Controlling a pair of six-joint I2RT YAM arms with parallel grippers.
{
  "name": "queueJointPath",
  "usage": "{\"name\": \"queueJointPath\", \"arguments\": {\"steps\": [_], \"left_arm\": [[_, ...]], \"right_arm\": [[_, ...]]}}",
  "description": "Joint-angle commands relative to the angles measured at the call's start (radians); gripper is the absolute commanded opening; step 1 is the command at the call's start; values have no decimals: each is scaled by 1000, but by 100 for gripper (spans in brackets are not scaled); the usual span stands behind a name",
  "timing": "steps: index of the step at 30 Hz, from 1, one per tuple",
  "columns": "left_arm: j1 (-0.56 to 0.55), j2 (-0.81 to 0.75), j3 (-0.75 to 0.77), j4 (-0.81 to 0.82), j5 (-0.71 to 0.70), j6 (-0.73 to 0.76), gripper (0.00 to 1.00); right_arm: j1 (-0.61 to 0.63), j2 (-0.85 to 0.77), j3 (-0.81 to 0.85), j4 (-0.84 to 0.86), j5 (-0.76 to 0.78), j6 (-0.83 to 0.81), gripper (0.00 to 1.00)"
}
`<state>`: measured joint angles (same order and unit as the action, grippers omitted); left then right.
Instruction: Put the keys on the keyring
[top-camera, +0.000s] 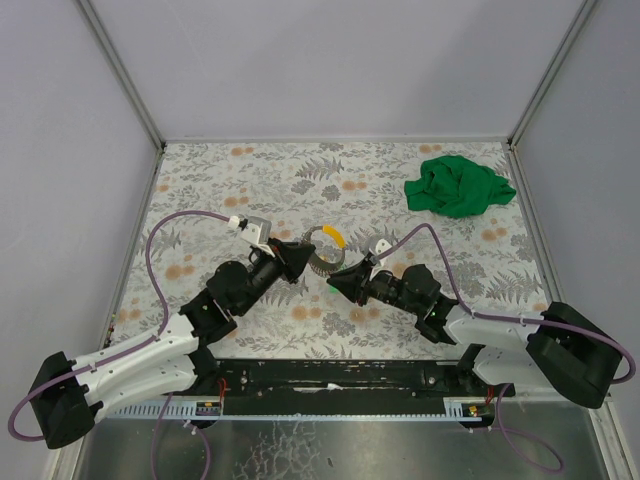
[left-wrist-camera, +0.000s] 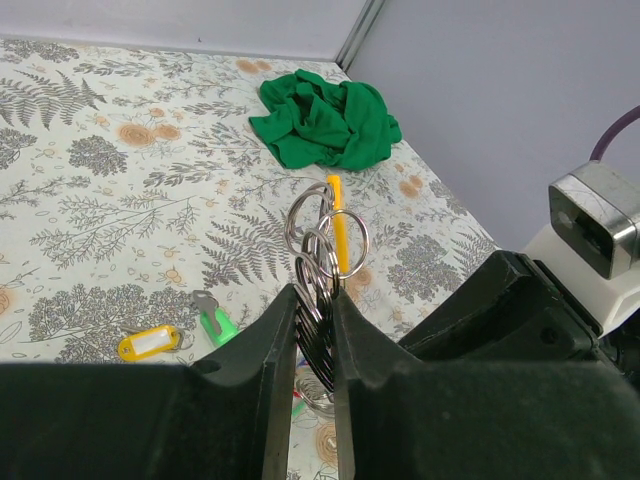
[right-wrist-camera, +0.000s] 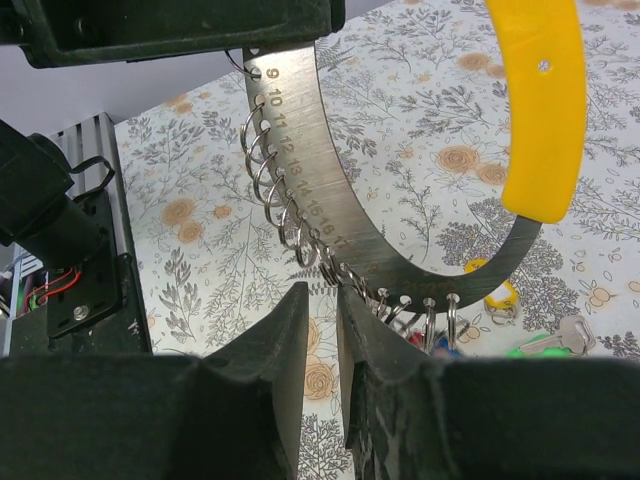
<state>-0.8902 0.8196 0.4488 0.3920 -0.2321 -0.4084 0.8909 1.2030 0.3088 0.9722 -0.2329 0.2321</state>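
The keyring (right-wrist-camera: 300, 130) is a curved, numbered metal band with a yellow grip (right-wrist-camera: 540, 110) and a row of split rings along its edge. My left gripper (left-wrist-camera: 315, 300) is shut on the band's ringed part and holds it above the table (top-camera: 250, 180). My right gripper (right-wrist-camera: 322, 295) sits just below the band with a narrow bare gap between its jaws; one fingertip (right-wrist-camera: 352, 298) touches the rings. Two keys lie on the table beneath: one with a yellow tag (left-wrist-camera: 148, 343), one with a green tag (left-wrist-camera: 215, 322). Red and blue tags hang blurred under the band.
A crumpled green cloth (top-camera: 458, 185) lies at the back right of the flowered table. Grey walls enclose the table on three sides. Both arms meet near the table's middle, with purple cables looping over them.
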Motion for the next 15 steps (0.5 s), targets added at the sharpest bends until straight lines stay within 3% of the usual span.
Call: {"name": "queueJointPath", "arguments": {"steps": [1,15], "left_arm": [[-5,-11,42,48,4,-22,0],[-5,-5,33,56,6,-58,0]], "right_arm": [[13,14,14,98,25,-8,24],[16,30,19,126,26,-34,23]]}}
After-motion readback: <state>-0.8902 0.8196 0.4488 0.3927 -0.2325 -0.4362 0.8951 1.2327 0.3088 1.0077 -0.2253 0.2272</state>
